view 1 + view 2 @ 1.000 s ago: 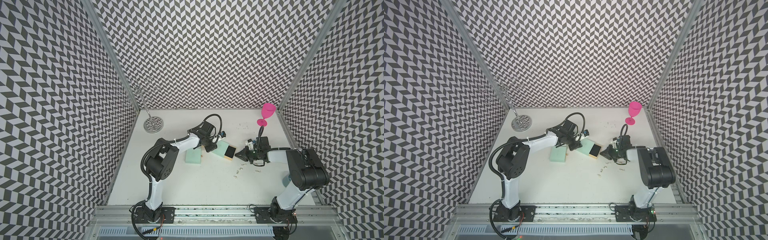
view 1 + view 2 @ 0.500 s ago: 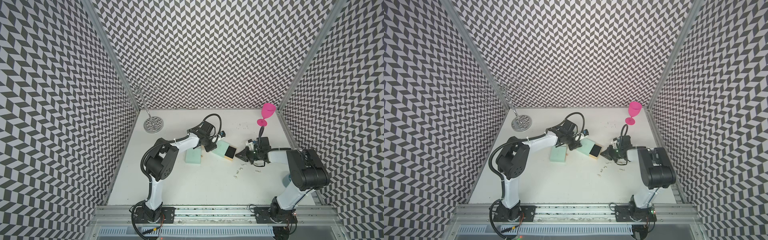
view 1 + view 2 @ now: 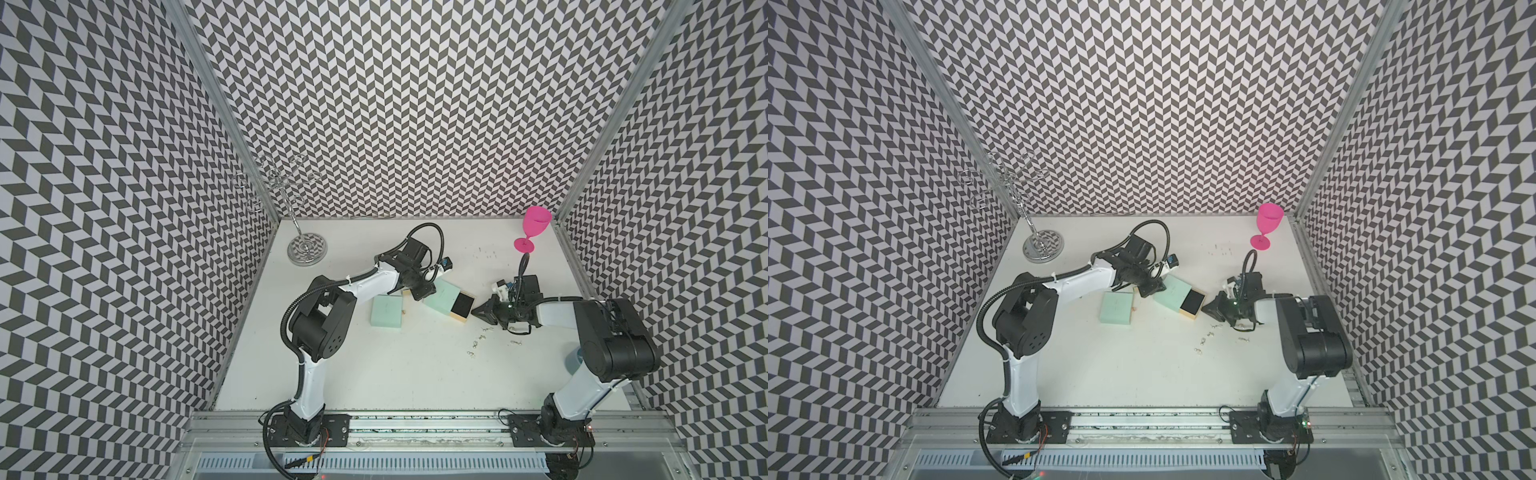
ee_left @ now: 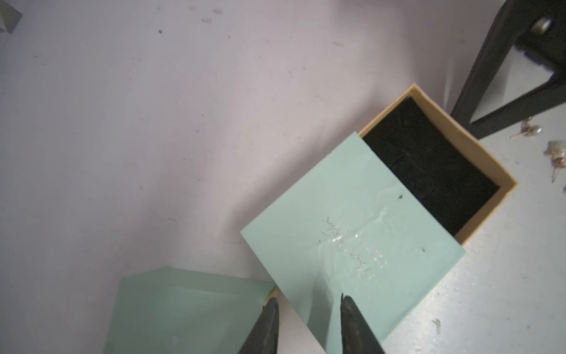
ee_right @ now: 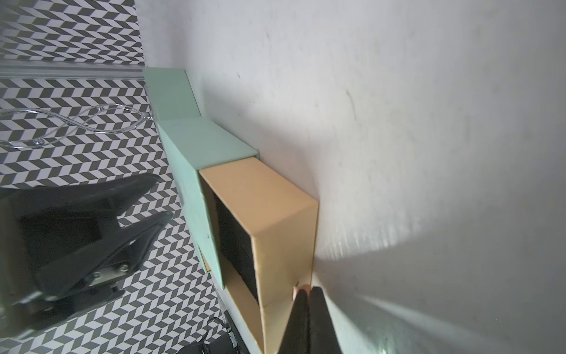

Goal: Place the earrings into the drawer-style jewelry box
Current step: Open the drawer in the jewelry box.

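Beside the half-open drawer (image 3: 461, 308), earrings (image 3: 478, 343) lie loose: tiny, light, slippery; pinch the post. Right gripper (image 3: 476, 312) pressed together, empty; left gripper (image 4: 309, 306) clamped on the mint sleeve (image 4: 352, 245).

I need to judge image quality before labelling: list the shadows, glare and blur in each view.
In both top views: even light, sharp, earrings mere specks. Left wrist view: soft shadow on the table, shiny smear on the mint sleeve, near box out of focus. Right wrist view: bright streaks and dark shadow on the table, foreground jaws blurred.
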Robot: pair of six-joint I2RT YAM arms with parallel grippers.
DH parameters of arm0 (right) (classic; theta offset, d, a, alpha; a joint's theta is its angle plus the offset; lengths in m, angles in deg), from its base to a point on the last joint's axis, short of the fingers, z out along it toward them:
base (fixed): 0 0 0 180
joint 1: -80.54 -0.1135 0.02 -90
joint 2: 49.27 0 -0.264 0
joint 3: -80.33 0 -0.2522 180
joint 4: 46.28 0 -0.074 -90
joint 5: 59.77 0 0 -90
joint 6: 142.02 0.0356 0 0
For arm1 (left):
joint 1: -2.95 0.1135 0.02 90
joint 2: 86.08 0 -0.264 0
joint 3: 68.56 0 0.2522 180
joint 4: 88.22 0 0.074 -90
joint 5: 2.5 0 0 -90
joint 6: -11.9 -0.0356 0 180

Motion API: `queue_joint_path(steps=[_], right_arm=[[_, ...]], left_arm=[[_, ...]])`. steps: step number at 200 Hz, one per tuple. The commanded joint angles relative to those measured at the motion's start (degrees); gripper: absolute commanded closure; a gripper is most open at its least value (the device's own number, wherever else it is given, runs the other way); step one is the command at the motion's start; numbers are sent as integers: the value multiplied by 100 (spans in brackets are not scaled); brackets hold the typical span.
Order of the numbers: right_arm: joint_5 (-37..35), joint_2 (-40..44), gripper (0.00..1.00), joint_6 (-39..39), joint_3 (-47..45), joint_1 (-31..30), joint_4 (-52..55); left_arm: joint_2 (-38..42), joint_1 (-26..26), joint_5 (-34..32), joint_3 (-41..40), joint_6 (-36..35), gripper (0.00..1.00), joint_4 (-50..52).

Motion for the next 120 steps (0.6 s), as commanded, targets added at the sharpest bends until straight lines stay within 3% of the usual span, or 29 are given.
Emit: queue_joint_path(steps=[1, 53, 81, 120], right_arm=[[-123, 119, 100, -36, -29, 47, 99], [-133, 169, 100, -137, 91, 44, 241], [-103, 178, 100, -163, 159, 30, 296], [-50, 147, 100, -211, 282, 0, 380]], left_arm=[[-42, -35, 488, 428, 55, 62, 286], [-180, -271, 981, 600, -353, 55, 750], [-225, -424, 1223, 622, -692, 46, 1076], [-282, -651, 983, 559, -647, 37, 879]])
